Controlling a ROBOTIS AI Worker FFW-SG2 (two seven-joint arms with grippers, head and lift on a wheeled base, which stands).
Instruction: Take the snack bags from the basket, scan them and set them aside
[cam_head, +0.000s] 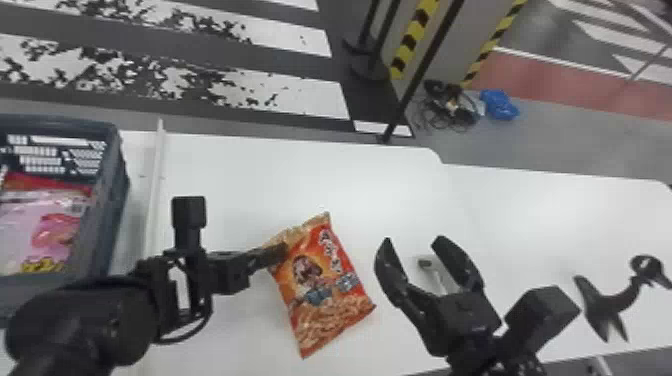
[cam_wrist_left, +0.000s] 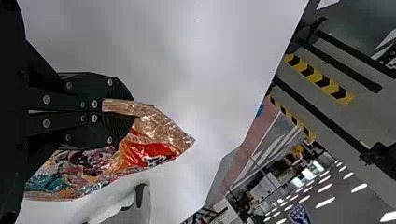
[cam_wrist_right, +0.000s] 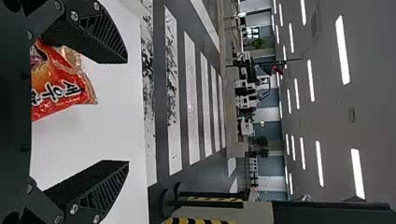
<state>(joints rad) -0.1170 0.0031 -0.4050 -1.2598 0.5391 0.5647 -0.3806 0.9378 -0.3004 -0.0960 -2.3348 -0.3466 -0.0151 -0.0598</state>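
- so, your left gripper (cam_head: 282, 251) had its fingers closed on the crinkled end of the orange snack bag (cam_head: 325, 295).
- that bag was over the middle of the tabletop (cam_head: 300, 175), between your two grippers, its printed front facing the head camera; you could not tell whether it touched the surface.
- your right gripper (cam_head: 413, 240) had its fingers spread wide, near the bag.
- on your left, the dark basket (cam_head: 114, 165) held a pink snack bag (cam_head: 17, 225).
- on your right stood a dark stand (cam_head: 602, 307).
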